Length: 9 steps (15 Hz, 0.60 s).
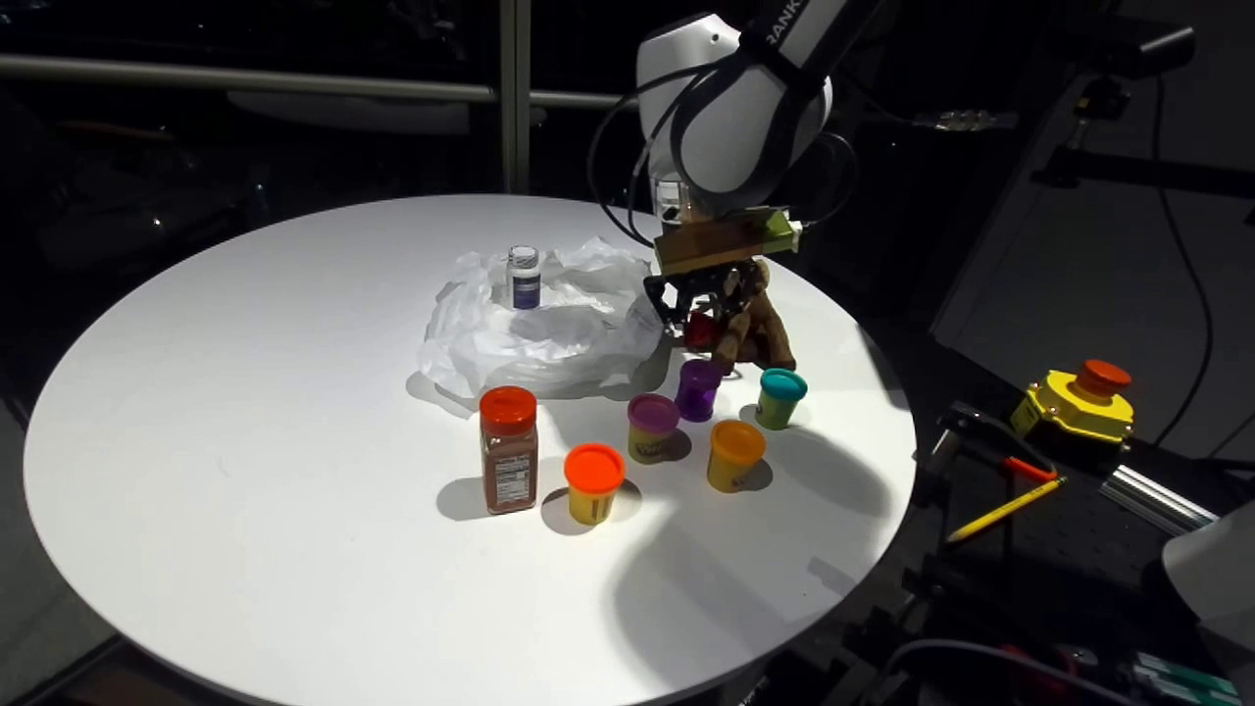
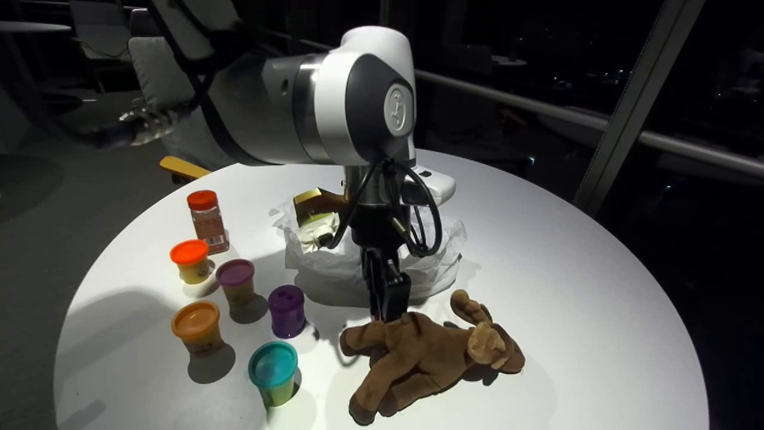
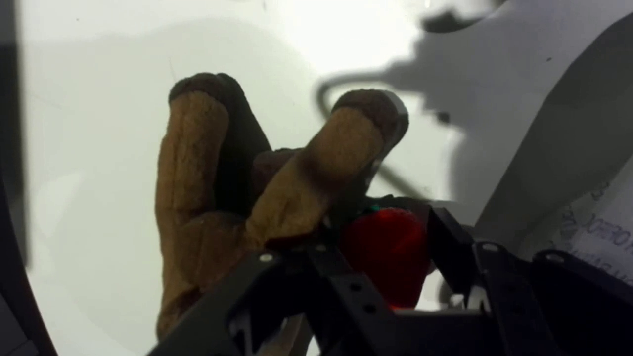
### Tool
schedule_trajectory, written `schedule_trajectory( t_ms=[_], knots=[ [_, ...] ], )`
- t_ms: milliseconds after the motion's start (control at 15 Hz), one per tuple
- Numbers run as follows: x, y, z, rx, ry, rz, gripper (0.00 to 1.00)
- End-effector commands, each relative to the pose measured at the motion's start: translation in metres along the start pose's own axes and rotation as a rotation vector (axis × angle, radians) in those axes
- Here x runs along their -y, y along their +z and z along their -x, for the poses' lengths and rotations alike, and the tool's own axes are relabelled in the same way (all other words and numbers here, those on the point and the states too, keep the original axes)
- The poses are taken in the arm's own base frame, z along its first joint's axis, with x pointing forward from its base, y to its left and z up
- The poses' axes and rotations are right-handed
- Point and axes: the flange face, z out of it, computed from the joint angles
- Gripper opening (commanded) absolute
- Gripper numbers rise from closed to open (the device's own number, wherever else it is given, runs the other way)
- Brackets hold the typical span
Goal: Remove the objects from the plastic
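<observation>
nearest the camera in an exterior view, the brown toy (image 2: 424,352) lies stretched out on the surface (image 2: 603,334), its legs toward the teal cup (image 2: 273,373) and the purple cup (image 2: 287,313), its head pointing away from them. close by its legs, the pincer (image 3: 383,235) reaches straight down from the arm (image 2: 364,107). in the wrist view its black fingers (image 3: 450,247) are part-way apart and letting go of a red thing (image 3: 388,257), which fills the gap between them; a speck of green shows at the red thing's upper edge, and its shape is too dark to make out.

the mauve-lidded cup (image 2: 237,283), the orange cup (image 2: 198,331) and the red-lidded cup (image 2: 191,263) stand upright and apart from one another, as do the teal and purple ones. the jar (image 2: 209,224), red-capped and brown, stands upright just beside the red-lidded cup.

in both exterior views the plastic (image 1: 510,338) sits in a wide, crumpled, whitish heap, with the cups, the jar and the toy all outside it. a small bottle (image 1: 525,284) with a blue label stands upright among its folds; whether in it or on top, i cannot tell.

off to the side of the surface lie a yellow device (image 1: 1074,407) with a red top and a yellow pencil (image 1: 1007,510).
</observation>
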Motion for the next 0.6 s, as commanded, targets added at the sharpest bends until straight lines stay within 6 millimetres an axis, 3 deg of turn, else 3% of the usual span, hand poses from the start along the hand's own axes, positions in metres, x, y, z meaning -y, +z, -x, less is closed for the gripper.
schedule_trajectory(
  t_ms=[0,200,333,533],
  knots=[
    [-0.007,-0.031,-0.009,-0.016,0.007,-0.05,0.81],
    [-0.02,-0.09,-0.015,-0.109,0.019,-0.084,1.0],
    [-0.017,-0.134,-0.026,-0.159,0.004,-0.119,1.0],
    [0.008,-0.181,-0.038,-0.172,-0.035,-0.211,1.0]
  ],
)
